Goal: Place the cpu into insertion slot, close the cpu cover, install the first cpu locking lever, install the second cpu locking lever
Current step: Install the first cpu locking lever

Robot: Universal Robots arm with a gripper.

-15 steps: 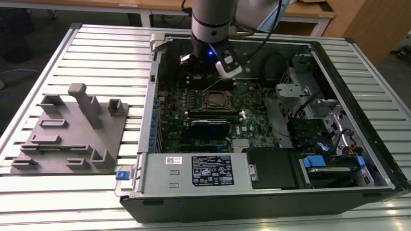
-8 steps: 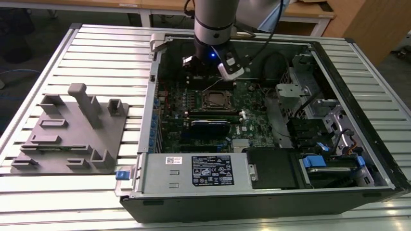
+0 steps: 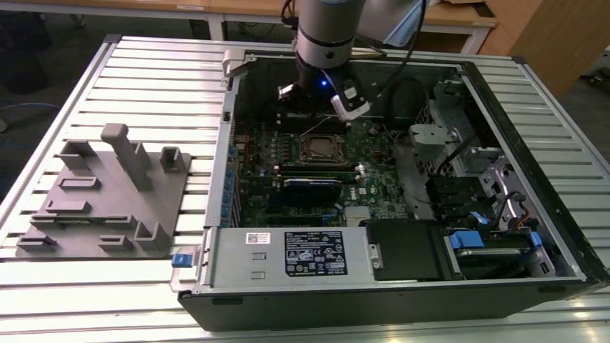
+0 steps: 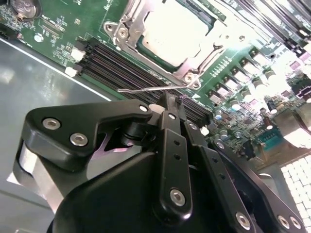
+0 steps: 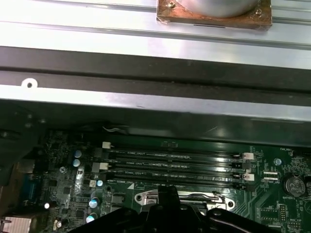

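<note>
The cpu [image 4: 172, 29], a dull silver square, lies in the insertion slot [image 3: 322, 148] on the green board. The cpu cover [image 4: 127, 23], a silver frame, is folded down around it. One thin wire locking lever [image 4: 141, 89] stands free of the socket's edge, raised above the memory slots; it also shows as a thin slanted line, the lever [image 3: 313, 129], in the exterior view. My gripper [image 4: 168, 100] hangs just beside the socket, fingers pressed together, its tip right at the lever's wire. Whether the tip touches the wire is unclear. In the first wrist view the gripper [image 5: 167, 193] sits over the socket frame.
Black memory slots [image 5: 170, 160] run between the socket and the case wall [image 5: 146, 104]. The open computer case [image 3: 224, 107] lies on a slatted table, with a power supply [image 3: 286, 254] in front and drive bays [image 3: 476, 200] on the exterior view's right. A grey fixture plate [image 3: 105, 193] lies outside on the left.
</note>
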